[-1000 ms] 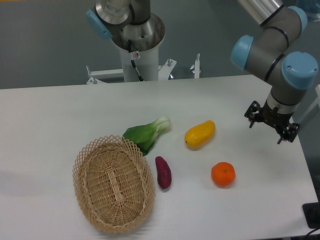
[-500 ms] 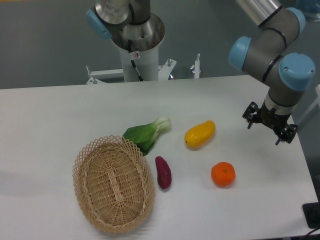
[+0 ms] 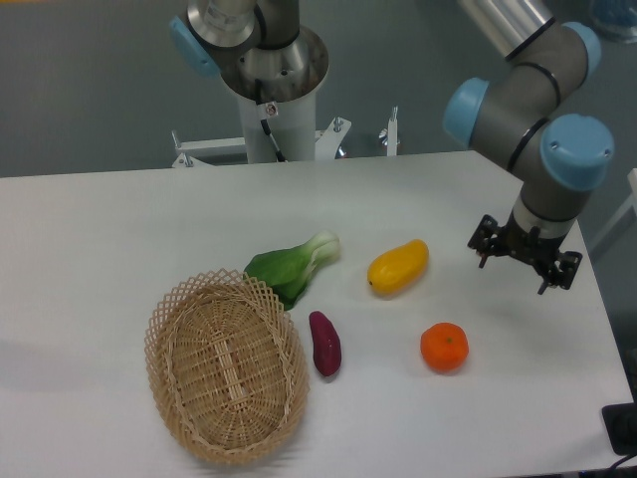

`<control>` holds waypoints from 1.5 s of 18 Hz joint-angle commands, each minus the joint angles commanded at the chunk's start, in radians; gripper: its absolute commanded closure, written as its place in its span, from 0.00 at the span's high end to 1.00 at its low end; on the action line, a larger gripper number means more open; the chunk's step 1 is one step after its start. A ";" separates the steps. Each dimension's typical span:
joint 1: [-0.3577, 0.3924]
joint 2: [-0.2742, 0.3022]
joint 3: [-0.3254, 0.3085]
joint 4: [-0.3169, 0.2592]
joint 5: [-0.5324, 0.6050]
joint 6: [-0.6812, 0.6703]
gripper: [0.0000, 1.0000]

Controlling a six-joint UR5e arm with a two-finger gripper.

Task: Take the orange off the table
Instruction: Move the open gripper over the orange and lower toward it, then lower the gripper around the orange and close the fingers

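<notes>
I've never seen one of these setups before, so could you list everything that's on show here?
orange: one, bright orange, on the table's right front part.
yellow fruit: one, yellow, mid-table.
purple vegetable: one, dark purple, beside the basket.
leafy green: one, green and white, behind the basket.
basket: one, tan wicker, empty, left front.
table: one, white.
arm: one, grey with blue caps, upper right.
pincer: one, black, open, above the table behind and right of the orange.

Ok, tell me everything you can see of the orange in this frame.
The orange is small, round, slightly flattened and bright orange, its skin smooth with a faint sheen. It sits alone on the white table, front right, below the yellow fruit and right of the purple vegetable. Nothing touches it; the claw hangs up and to its right, apart.
</notes>
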 joint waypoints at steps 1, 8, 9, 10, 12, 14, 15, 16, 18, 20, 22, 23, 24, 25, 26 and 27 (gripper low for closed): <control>-0.017 0.000 0.002 0.000 0.000 -0.015 1.00; -0.071 -0.001 -0.003 0.002 -0.057 -0.129 1.00; -0.080 -0.009 0.000 0.009 -0.057 -0.125 1.00; -0.083 -0.041 0.003 0.081 -0.057 -0.123 1.00; -0.088 -0.070 -0.005 0.164 -0.055 -0.128 1.00; -0.092 -0.075 -0.017 0.166 -0.057 -0.120 1.00; -0.092 -0.075 -0.021 0.167 -0.055 -0.114 1.00; -0.092 -0.078 -0.021 0.167 -0.055 -0.112 1.00; -0.092 -0.083 -0.026 0.167 -0.054 -0.097 1.00; -0.092 -0.080 -0.041 0.167 -0.058 -0.100 1.00; -0.092 -0.075 -0.057 0.167 -0.060 -0.100 1.00; -0.094 -0.075 -0.060 0.167 -0.060 -0.100 1.00; -0.094 -0.075 -0.061 0.167 -0.060 -0.100 1.00; -0.094 -0.077 -0.061 0.167 -0.060 -0.100 1.00; -0.094 -0.080 -0.061 0.167 -0.058 -0.100 1.00; -0.095 -0.081 -0.063 0.167 -0.057 -0.100 1.00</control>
